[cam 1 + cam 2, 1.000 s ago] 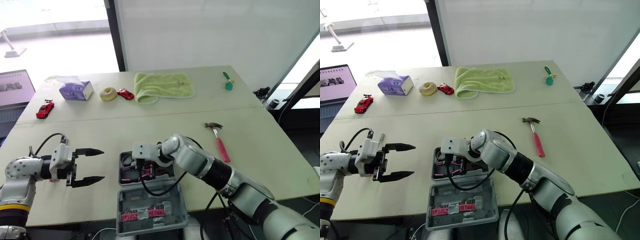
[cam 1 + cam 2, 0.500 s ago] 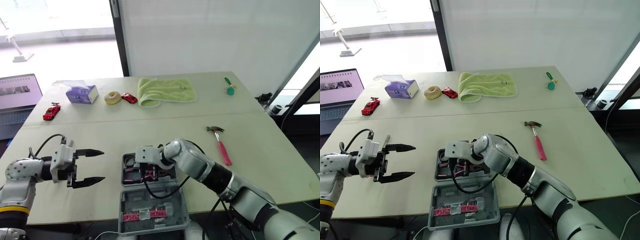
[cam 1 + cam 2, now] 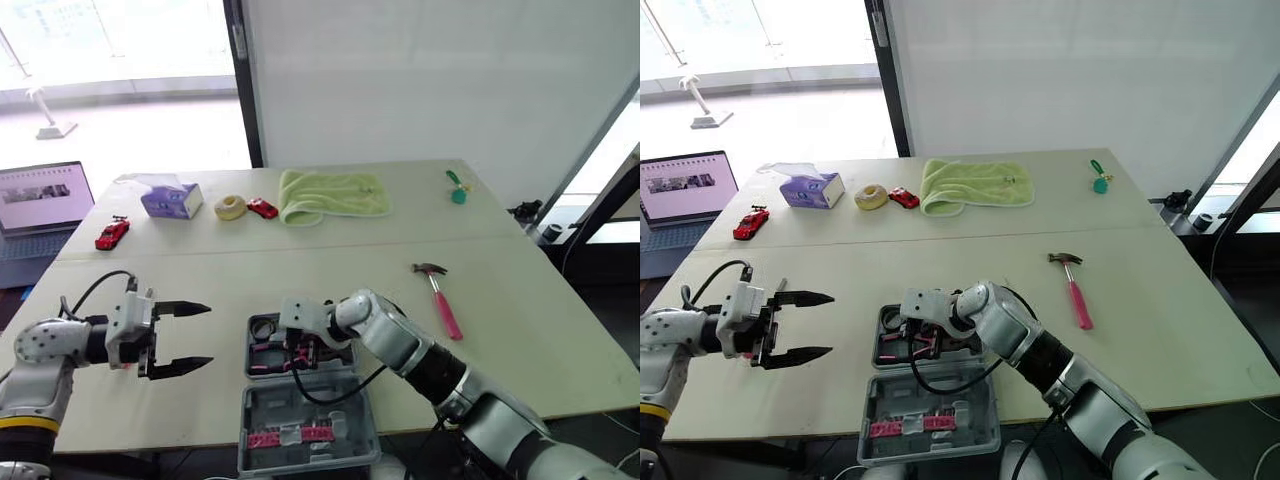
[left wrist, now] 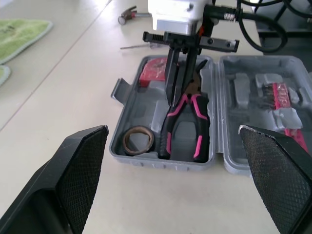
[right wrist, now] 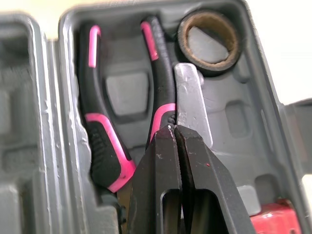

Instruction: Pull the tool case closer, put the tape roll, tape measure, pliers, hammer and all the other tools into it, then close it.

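Reaching into the case [image 4: 161,163], right tool [image 4: 178,100] points down, pinched, over pliers [image 4: 201,129].

- The two eye views look forward and down from high above the table [image 3: 520,320], well back; the case [image 3: 300,402] lies at 6 o'clock.
- The left wrist view looks low across the table at the case's side, fairly near, taking in the right gripper [image 4: 178,100].
- The right wrist view looks down into the case, very near.
- All views share the case.

Right pincer [image 4: 176,97] over the tool case [image 4: 161,163] tray, bare table [image 3: 520,320] around the hammer [image 3: 438,295]
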`<state>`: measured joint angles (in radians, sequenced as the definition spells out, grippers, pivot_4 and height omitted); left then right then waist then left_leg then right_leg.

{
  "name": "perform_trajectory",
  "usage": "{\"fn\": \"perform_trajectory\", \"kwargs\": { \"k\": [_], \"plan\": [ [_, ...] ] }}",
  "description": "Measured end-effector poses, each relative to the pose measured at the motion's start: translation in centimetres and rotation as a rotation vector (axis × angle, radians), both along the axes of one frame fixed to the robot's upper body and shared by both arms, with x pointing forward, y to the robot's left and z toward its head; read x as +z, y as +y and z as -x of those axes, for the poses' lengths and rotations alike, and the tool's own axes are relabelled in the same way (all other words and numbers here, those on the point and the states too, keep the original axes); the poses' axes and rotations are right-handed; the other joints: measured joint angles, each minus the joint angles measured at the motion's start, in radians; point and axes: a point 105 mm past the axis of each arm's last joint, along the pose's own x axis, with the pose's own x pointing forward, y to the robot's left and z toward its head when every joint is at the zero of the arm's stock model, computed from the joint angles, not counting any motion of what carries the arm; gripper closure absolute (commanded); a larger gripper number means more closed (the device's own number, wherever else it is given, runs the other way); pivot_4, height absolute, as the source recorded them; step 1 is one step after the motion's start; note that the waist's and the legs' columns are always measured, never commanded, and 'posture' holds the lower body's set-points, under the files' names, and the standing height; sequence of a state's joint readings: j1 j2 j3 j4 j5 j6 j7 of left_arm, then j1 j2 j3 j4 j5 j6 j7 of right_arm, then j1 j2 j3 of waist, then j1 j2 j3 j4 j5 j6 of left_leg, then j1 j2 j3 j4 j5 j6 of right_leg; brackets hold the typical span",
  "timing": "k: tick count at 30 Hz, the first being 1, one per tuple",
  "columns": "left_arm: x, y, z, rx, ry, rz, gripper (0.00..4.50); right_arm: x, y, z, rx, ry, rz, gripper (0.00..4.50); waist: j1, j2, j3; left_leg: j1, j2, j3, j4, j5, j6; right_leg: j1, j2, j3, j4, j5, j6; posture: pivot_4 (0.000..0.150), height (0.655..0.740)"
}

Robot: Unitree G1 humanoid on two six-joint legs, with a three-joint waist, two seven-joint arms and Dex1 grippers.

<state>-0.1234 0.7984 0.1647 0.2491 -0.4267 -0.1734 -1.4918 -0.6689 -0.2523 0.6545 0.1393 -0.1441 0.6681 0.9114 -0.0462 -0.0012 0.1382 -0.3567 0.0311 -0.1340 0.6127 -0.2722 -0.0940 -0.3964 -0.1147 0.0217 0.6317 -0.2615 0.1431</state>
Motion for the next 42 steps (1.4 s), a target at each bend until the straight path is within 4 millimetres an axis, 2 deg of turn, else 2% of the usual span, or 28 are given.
{"fn": "perform_trajectory", "kwargs": {
  "k": [2, 4, 6, 8, 10, 14, 16, 18, 27, 31, 35, 42],
  "plan": [
    [-1.0, -0.2, 0.5, 0.016, 0.048, -0.053, 0.0, 1.2, -0.4, 0.3, -0.014, -0.02, -0.065, 4.39, 0.001, 0.003, 0.007, -0.003, 0.0, 0.0, -0.001, 0.0, 0.0, -0.003, 0.0, 0.0, 0.0, 0.0, 0.0, 0.15, 0.74],
    [-2.5, -0.2, 1.4, 0.045, 0.122, -0.095, 0.0, 4.5, -1.3, 0.6, -0.044, -0.066, -0.175, 4.39, 0.0, 0.005, 0.012, -0.013, 0.0, 0.0, 0.001, 0.0, 0.0, -0.013, 0.0, 0.0, 0.001, 0.0, 0.0, 0.15, 0.74],
    [-3.1, -0.5, 2.0, 0.046, 0.171, -0.09, 0.51, 6.8, -2.5, 0.6, -0.077, -0.106, -0.222, 4.5, 0.001, 0.003, 0.014, -0.015, 0.0, -0.001, 0.001, 0.0, 0.0, -0.015, 0.0, -0.001, 0.001, 0.0, 0.0, 0.15, 0.74],
    [-3.4, -0.7, 2.4, 0.055, 0.209, -0.088, 1.27, 7.7, -4.0, 1.9, -0.085, -0.096, -0.237, 4.5, 0.005, 0.003, 0.015, -0.015, 0.0, -0.001, 0.001, 0.0, 0.0, -0.014, 0.0, -0.001, 0.0, 0.0, 0.0, 0.15, 0.74],
    [-3.6, -0.5, 2.6, 0.06, 0.228, -0.094, 2.41, 7.0, -5.1, 3.0, -0.102, -0.042, -0.222, 4.5, 0.004, 0.002, 0.017, -0.016, 0.0, -0.001, 0.001, 0.0, 0.0, -0.013, 0.0, -0.001, 0.0, 0.0, -0.001, 0.15, 0.74],
    [-4.1, -0.9, 2.7, 0.078, 0.233, -0.112, 4.47, 4.6, -9.7, 5.2, -0.143, 0.059, -0.05, 4.5, 0.009, 0.0, 0.022, -0.016, 0.0, -0.001, 0.002, 0.0, 0.0, -0.013, 0.0, -0.001, -0.001, -0.002, -0.004, 0.15, 0.74],
    [-5.1, -1.2, 2.7, 0.09, 0.249, -0.141, 4.47, 3.5, -11.9, 6.0, -0.163, 0.095, 0.055, 4.5, 0.009, 0.0, 0.023, -0.016, 0.0, 0.0, 0.003, 0.0, 0.0, -0.013, 0.0, -0.001, -0.001, -0.002, -0.004, 0.15, 0.74],
    [-6.1, -1.8, 2.8, 0.088, 0.261, -0.17, 4.47, 2.7, -12.7, 6.3, -0.164, 0.106, 0.121, 4.5, 0.001, -0.002, 0.025, -0.015, 0.0, 0.0, 0.002, 0.0, 0.0, -0.013, 0.0, -0.001, -0.001, -0.001, -0.003, 0.15, 0.74],
    [-8.5, -4.1, 1.6, 0.108, 0.227, -0.259, 4.47, 0.8, -12.0, 5.7, -0.129, 0.082, 0.239, 4.5, 0.009, -0.004, 0.027, -0.016, 0.0, 0.0, 0.003, 0.0, -0.001, -0.013, 0.0, -0.001, -0.002, 0.0, 0.0, 0.15, 0.74],
    [-8.5, -5.1, 1.2, 0.111, 0.201, -0.269, 4.47, -0.1, -11.8, 5.7, -0.128, 0.088, 0.256, 4.5, 0.015, -0.004, 0.027, -0.016, 0.0, 0.0, 0.003, 0.001, -0.001, -0.012, 0.0, -0.001, -0.002, 0.0, 0.0, 0.15, 0.74],
    [-8.4, -6.5, 0.7, 0.122, 0.19, -0.261, 4.47, -0.4, -11.4, 4.9, -0.155, 0.071, 0.249, 4.5, 0.026, -0.004, 0.027, -0.016, 0.0, 0.0, 0.003, 0.001, -0.001, -0.012, 0.0, -0.001, -0.001, 0.0, 0.0, 0.15, 0.74],
    [-8.2, -7.0, 0.4, 0.13, 0.209, -0.275, 4.47, -0.3, -11.1, 4.3, -0.148, 0.061, 0.255, 4.5, 0.034, -0.003, 0.027, -0.016, 0.0, 0.0, 0.003, 0.001, -0.002, -0.012, 0.0, -0.001, -0.001, 0.0, 0.0, 0.15, 0.74]
  ]
}}
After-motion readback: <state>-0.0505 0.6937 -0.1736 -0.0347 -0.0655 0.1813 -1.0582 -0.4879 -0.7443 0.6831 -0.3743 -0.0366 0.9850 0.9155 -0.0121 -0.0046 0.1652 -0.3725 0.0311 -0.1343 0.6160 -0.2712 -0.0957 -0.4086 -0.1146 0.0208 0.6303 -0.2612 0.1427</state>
